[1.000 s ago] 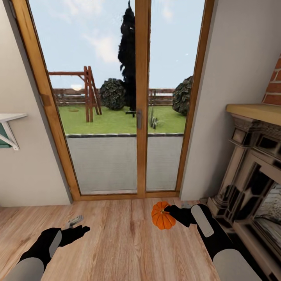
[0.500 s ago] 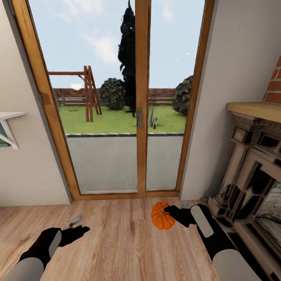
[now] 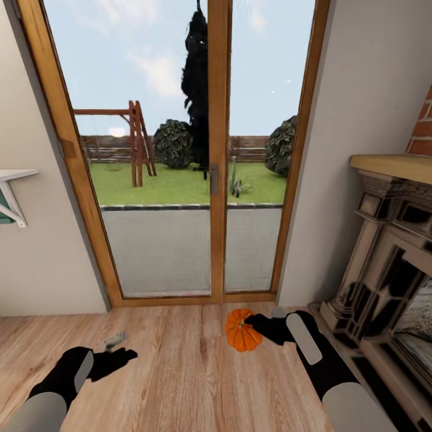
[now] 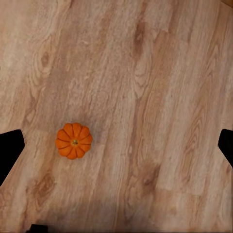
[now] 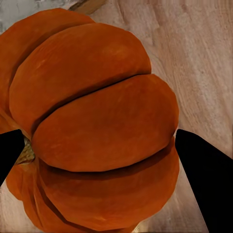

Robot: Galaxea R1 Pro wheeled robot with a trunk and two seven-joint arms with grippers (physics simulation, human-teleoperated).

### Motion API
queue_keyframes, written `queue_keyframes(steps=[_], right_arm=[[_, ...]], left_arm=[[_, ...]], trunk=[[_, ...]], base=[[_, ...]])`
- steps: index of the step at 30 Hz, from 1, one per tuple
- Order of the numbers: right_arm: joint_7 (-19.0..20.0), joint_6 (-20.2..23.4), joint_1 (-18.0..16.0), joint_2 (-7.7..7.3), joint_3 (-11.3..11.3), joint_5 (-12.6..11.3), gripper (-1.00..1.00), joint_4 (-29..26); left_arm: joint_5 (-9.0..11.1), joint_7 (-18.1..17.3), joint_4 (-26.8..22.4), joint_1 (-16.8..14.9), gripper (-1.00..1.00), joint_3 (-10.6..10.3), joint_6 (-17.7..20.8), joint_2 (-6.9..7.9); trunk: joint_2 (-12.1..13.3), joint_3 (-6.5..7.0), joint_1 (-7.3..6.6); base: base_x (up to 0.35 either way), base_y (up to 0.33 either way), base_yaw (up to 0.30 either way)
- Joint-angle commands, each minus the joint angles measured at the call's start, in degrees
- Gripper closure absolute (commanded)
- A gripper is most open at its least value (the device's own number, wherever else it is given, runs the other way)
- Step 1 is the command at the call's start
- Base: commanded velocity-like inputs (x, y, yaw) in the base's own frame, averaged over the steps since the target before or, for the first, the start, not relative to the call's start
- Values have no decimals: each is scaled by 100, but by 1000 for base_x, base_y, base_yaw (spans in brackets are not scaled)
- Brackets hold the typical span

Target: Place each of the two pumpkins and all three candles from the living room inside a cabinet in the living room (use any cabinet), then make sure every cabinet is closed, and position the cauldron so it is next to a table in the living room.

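My right gripper (image 3: 253,327) is shut on a small orange ribbed pumpkin (image 3: 239,337), held above the wooden floor in front of the glazed door. In the right wrist view this pumpkin (image 5: 102,126) bulges between the two dark fingertips (image 5: 201,170) of that gripper (image 5: 104,155). My left gripper (image 3: 117,353) hangs open over the floor at the lower left, holding nothing. A second orange pumpkin (image 4: 74,141) lies on the floorboards below the left gripper (image 4: 116,148), stem up, nearer to one fingertip (image 4: 9,150). The candles, cabinet, cauldron and table are out of view.
A tall wood-framed glass door (image 3: 217,180) stands straight ahead, with a garden behind it. An ornate fireplace (image 3: 390,264) with a wooden mantel juts out at the right. A white wall shelf (image 3: 12,186) sticks out at the left. The floor (image 3: 180,372) is wooden boards.
The right gripper and its pumpkin have drifted slightly left in the head view. The left arm has hardly moved. The background has shifted only slightly.
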Motion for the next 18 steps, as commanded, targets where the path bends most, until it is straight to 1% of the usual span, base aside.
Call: queue_keyframes(steps=[1, 4, 8, 12, 15, 18], right_arm=[[-26, 27, 1, -3, 36, 30, 100, -75], [-26, 125, 1, -5, 70, 24, 100, -198], [-26, 160, 1, -5, 89, 21, 100, -257], [-39, 202, -8, -1, 156, 17, 100, -721], [-42, 378, -21, 2, 369, 13, 100, -1223], [-43, 501, -20, 3, 724, 9, 100, -1748]], left_arm=[[-2, 0, 0, -15, -100, -1, 51, 22], [-5, 1, 0, -35, -100, -2, 124, 66], [-6, 1, 0, -45, -100, -2, 141, 83], [-6, 3, 0, -48, -100, -3, 140, 93], [-6, 7, 0, -49, -100, -3, 138, 96], [-9, 9, 1, -49, -100, -3, 139, 91]], trunk=[[-42, -19, 23], [-162, -73, 89], [-322, -145, 176], [-483, -216, 264], [-603, -270, 330], [-723, -324, 396]], base=[[0, 0, 0], [0, 0, 0], [0, 0, 0], [0, 0, 0], [0, 0, 0], [0, 0, 0]])
